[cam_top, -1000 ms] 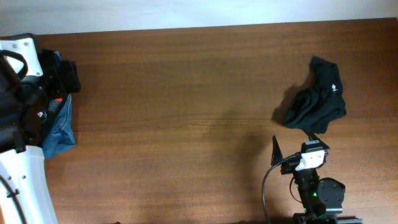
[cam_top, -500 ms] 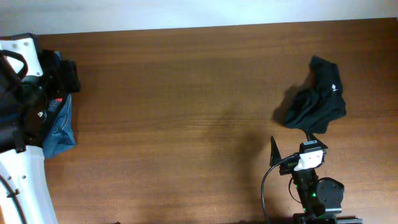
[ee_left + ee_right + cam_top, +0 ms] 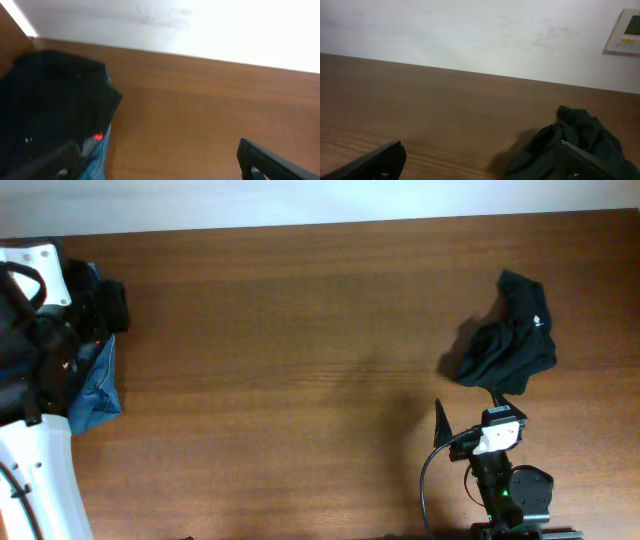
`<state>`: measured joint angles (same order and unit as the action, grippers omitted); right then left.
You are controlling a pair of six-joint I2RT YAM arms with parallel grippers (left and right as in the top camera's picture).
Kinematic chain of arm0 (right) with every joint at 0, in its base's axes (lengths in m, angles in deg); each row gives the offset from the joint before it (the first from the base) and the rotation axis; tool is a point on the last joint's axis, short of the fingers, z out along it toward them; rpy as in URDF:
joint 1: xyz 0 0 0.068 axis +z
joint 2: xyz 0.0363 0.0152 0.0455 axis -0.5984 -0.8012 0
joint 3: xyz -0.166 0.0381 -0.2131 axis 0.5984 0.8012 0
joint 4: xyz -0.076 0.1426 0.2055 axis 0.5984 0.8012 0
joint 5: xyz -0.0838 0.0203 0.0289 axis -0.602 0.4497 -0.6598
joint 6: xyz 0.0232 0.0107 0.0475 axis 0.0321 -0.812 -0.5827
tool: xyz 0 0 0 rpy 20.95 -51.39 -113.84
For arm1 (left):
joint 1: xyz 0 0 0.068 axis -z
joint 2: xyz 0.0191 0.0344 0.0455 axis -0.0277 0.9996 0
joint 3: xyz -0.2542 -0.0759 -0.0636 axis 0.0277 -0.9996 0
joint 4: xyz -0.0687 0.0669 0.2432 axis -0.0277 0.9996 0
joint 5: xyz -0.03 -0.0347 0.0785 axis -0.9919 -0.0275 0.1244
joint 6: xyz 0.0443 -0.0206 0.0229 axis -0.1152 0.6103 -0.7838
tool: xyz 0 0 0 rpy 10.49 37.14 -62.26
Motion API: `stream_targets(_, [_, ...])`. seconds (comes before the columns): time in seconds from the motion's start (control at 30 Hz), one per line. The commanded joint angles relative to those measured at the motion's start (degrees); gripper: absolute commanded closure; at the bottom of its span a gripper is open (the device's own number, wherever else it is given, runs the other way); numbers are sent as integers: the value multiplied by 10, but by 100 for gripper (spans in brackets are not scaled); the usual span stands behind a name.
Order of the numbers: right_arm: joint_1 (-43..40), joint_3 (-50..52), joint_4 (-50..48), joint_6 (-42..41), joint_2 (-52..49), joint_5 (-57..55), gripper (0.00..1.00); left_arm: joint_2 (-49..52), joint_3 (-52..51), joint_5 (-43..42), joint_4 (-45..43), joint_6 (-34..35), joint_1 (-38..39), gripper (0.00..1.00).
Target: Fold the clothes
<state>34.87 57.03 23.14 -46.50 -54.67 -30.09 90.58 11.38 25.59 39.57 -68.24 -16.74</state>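
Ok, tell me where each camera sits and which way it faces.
Overhead: above the table, facing straight down; left arm, right arm at edges.
Left wrist: on its arm, faces the wall over the denim garment; open left end effector below.
Right wrist: on its arm, faces the wall; open right end effector below.
Overhead and right wrist share the crumpled black garment.
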Motion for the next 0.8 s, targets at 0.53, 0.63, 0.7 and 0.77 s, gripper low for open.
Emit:
stream_targets(0.53, [-3, 5, 1, 4, 6, -7, 1, -455, -686, -50, -468, 3, 153, 1])
stream_targets(0.63, [-3, 5, 1, 4, 6, -7, 1, -527, -765, -49, -500, 3, 167, 1])
stream_targets(0.7, [-3, 5, 1, 4, 6, -7, 1, -558, -793, -45, -509, 3, 171, 1])
stream_targets(0.77, [-3, 5, 1, 4, 6, -7, 1, -597, -825, -40, -513, 3, 172, 1])
